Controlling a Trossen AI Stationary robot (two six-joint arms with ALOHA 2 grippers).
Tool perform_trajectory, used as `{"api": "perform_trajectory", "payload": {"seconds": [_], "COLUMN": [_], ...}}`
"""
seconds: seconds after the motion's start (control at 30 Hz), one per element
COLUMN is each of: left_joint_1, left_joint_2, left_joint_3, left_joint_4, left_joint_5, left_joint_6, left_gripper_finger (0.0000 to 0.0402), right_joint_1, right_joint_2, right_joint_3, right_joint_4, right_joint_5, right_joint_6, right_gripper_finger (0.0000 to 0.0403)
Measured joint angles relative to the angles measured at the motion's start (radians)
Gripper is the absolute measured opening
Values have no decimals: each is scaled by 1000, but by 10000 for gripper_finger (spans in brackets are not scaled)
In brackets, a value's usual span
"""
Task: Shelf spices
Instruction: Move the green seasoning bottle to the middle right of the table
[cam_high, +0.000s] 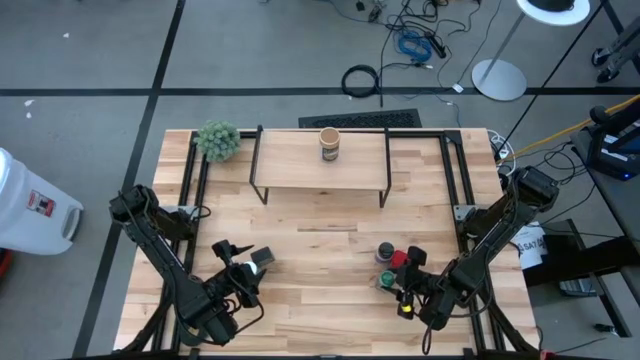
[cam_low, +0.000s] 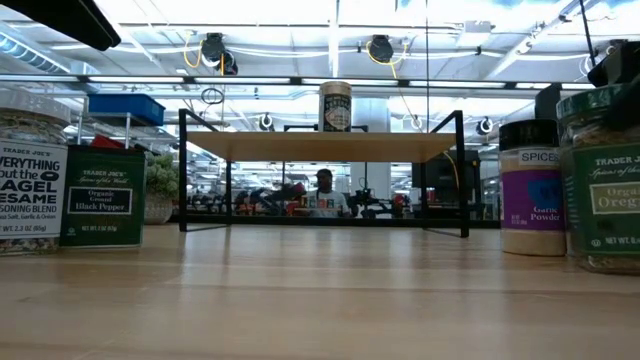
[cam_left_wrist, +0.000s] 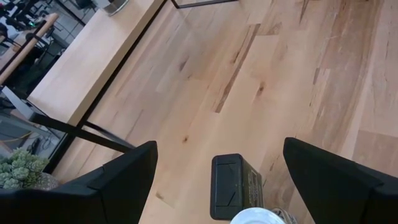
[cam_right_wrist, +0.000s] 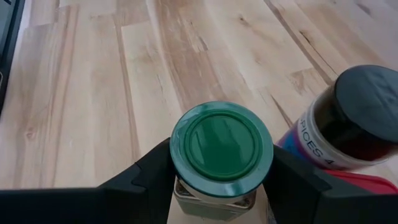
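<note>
The right gripper (cam_right_wrist: 221, 180) sits low over the near right part of the butcher-block table (cam_high: 330, 260), its two matte black fingers (cam_right_wrist: 146, 171) pressed against either side of a green-lidded glass jar (cam_right_wrist: 222, 149), gripping it just under the smooth round lid. Just beside that jar stands a garlic powder jar (cam_right_wrist: 354, 118) with a dark domed lid and a purple label, and a sliver of a red tin (cam_right_wrist: 360, 180) shows touching its base. The left gripper (cam_left_wrist: 217, 180) hovers over the near left part of the table with its broad dark fingers (cam_left_wrist: 121, 180) spread wide and holding nothing; between them lies the flat rectangular top of a dark square tin (cam_left_wrist: 230, 183), the green black-pepper tin (cam_low: 101, 196) of the low view, beside a white-lidded jar (cam_left_wrist: 261, 218) of sesame seasoning blend. The shelf (cam_high: 320, 160), a pale smooth wooden board on thin black metal legs, stands at the far middle of the table and carries one tall tan cylinder (cam_high: 330, 145) upright near its centre. A fuzzy green plant ball (cam_high: 217, 140) sits near the shelf's left end.
</note>
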Motion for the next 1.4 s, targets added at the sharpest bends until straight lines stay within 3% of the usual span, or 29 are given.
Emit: {"api": "perform_trajectory", "payload": {"seconds": [1.07,1.4], "left_joint_1": [0,0], "left_joint_2": [0,0], "left_joint_3": [0,0], "left_joint_4": [3,7], "left_joint_5": [0,0], "left_joint_6": [-3,-2], "left_gripper_finger": [357,357], "right_joint_1": [0,2], "right_joint_2": [-2,-9], "right_joint_3": [2,132], "right_joint_4": [-31,-242], "right_joint_5": [52,54], "right_joint_6": [-34,-29], "right_gripper_finger": [247,254]}}
